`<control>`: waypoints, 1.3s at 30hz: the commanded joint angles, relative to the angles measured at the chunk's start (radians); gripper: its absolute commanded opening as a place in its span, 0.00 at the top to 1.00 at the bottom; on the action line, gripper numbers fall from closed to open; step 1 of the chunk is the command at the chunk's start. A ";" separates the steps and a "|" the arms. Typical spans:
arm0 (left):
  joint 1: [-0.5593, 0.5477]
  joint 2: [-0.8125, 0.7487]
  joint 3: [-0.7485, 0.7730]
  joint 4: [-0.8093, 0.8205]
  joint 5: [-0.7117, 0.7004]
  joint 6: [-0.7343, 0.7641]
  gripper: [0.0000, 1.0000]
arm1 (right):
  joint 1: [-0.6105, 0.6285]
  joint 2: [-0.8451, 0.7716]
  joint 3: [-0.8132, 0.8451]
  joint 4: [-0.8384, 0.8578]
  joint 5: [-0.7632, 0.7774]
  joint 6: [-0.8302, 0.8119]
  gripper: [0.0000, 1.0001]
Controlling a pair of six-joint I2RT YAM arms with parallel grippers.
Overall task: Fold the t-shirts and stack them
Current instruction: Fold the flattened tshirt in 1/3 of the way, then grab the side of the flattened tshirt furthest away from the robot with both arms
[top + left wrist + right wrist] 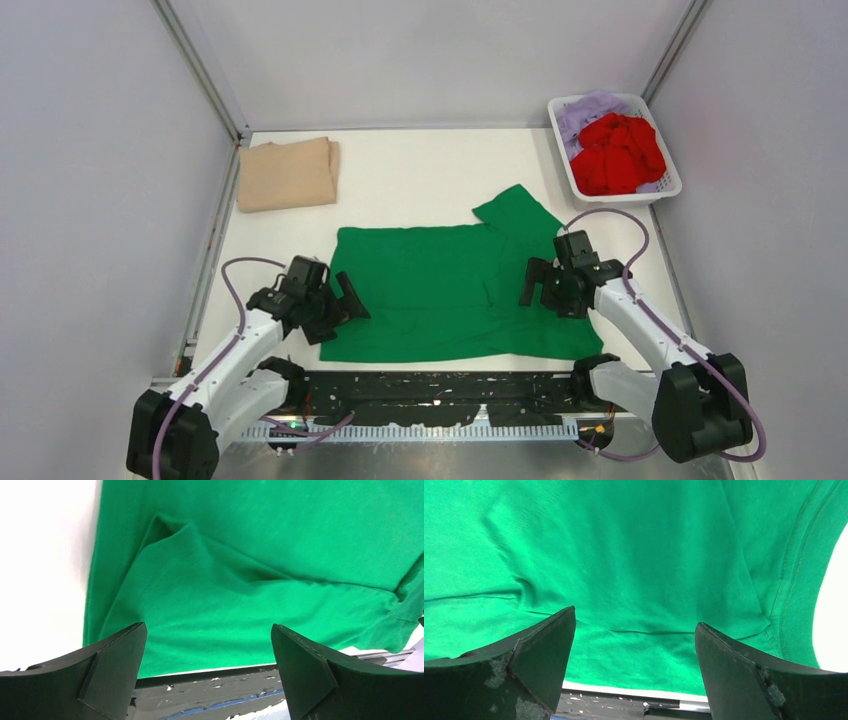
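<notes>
The bright green cotton t-shirt (pixel 440 290) lies spread on the near half of the white table (pixel 420 180), centred between the two arms. Its lower edge runs along the table's 6 o'clock edge. One short sleeve sticks out flat toward 1 o'clock. On the 9 o'clock side the cloth shows a raised crease, and the edge there looks straight, possibly with that sleeve folded under.

The left gripper (pixel 208 640) sits over the shirt's 8 o'clock corner with its two black fingers spread wide, nothing between them. The right gripper (pixel 635 635) is over the shirt's 3 o'clock side, just below the sleeve, its fingers likewise wide apart and holding nothing. From these views I cannot tell whether either one touches the cloth.

A tan t-shirt (pixel 287 173), folded into a neat rectangle, rests at the table's 10 o'clock corner, well apart from the green one. At 2 o'clock stands a white slotted plastic basket (pixel 660 190), holding a crumpled red t-shirt (pixel 620 155) with a pale lavender t-shirt (pixel 585 112) bunched behind it.
</notes>
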 commanded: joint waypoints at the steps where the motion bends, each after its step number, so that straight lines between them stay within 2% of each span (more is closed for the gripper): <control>1: 0.000 0.078 0.130 0.122 -0.026 0.038 0.00 | -0.003 -0.056 0.082 0.070 0.019 -0.057 0.04; 6: 0.001 0.262 0.258 0.155 -0.039 0.098 0.00 | -0.005 -0.047 0.112 0.104 0.022 -0.063 0.05; 8: 0.005 0.331 0.298 0.128 -0.090 0.116 0.01 | -0.004 -0.035 0.117 0.104 0.031 -0.063 0.05; 13: 0.018 0.456 0.326 0.115 -0.123 0.141 0.00 | -0.004 -0.016 0.123 0.098 0.076 -0.061 0.04; 19: 0.041 0.539 0.329 0.109 -0.143 0.144 0.01 | -0.005 0.004 0.141 0.094 0.135 -0.064 0.05; 24: 0.068 0.528 0.395 0.081 -0.199 0.160 0.00 | -0.007 0.011 0.172 0.116 0.154 -0.073 0.05; 30: 0.077 0.549 0.566 0.059 -0.226 0.217 0.00 | -0.006 0.016 0.214 0.196 0.132 -0.085 0.05; 34: 0.123 0.678 0.700 0.067 -0.227 0.251 0.00 | -0.007 0.044 0.238 0.252 0.132 -0.096 0.05; 39: 0.192 0.890 0.883 0.071 -0.133 0.284 0.01 | -0.006 0.077 0.252 0.319 0.121 -0.106 0.05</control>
